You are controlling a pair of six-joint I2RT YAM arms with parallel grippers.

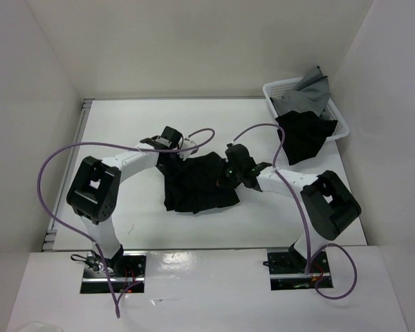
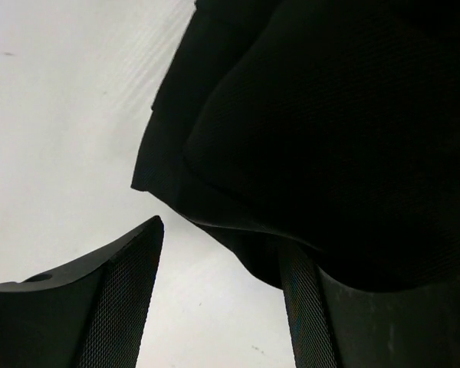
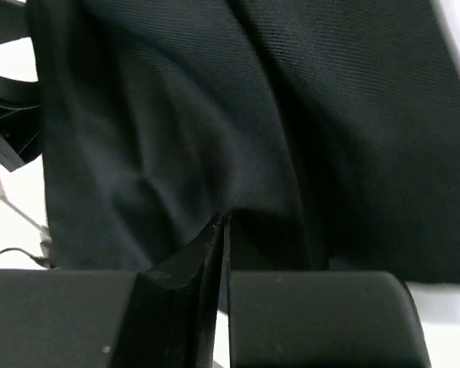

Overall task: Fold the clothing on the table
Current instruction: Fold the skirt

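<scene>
1. White-walled bench (image 1: 124, 131), with the black skirt (image 1: 200, 183) bunched at its middle.
2. Left gripper (image 2: 222, 241): jaws stand apart, the skirt's edge lying over one of them.
3. Right gripper (image 3: 222, 226): jaws pinched together on a skirt fold.

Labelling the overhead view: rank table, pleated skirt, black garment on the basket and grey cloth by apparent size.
1. table
2. pleated skirt
3. black garment and grey cloth, too alike to rank
</scene>
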